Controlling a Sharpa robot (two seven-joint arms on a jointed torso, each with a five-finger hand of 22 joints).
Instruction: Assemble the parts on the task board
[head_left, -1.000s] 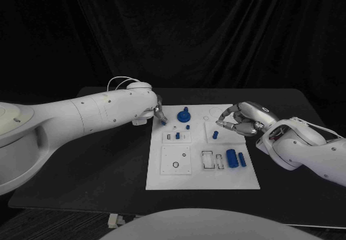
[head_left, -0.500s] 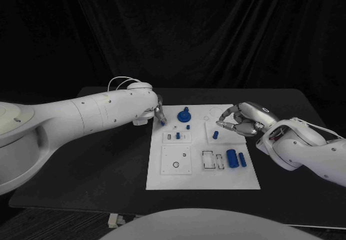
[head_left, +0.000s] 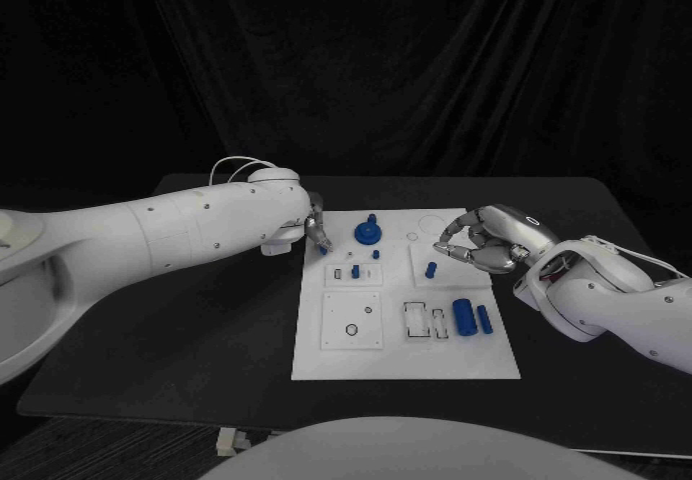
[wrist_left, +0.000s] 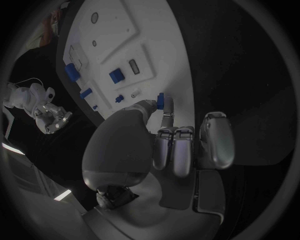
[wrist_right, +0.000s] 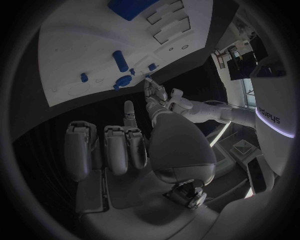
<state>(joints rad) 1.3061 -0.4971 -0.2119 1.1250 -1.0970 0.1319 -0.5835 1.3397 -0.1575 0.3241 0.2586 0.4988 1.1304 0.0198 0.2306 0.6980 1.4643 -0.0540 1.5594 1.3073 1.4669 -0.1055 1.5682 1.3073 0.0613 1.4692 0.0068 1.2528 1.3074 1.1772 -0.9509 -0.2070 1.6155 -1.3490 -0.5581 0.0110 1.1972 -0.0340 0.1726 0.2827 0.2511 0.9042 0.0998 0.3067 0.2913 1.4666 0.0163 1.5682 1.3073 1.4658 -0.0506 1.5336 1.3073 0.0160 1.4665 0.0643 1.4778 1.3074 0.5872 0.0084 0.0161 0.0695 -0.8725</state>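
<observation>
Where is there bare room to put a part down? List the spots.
Free: the black table near-left of the white board, and the board's near strip. Crowded: the board's far end, between the left hand and right hand, round the blue knob.

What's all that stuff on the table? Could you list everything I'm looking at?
Matte black table: one, black, under everything.
Flat white task board: one, white, mid-table, with recessed outlines.
Round blue knobbed part: one, blue, far end of board.
Large blue cylinder: one, blue, board's right side.
Slim blue bar: one, blue, right beside the cylinder.
Small blue pegs: several, blue, standing mid-board.
Small blue piece: one, blue, pinched at the left fingertips.
Left robot hand: one, silver, at the board's far left corner.
Right robot hand: one, silver, curled, holding nothing, at the board's right edge.
</observation>
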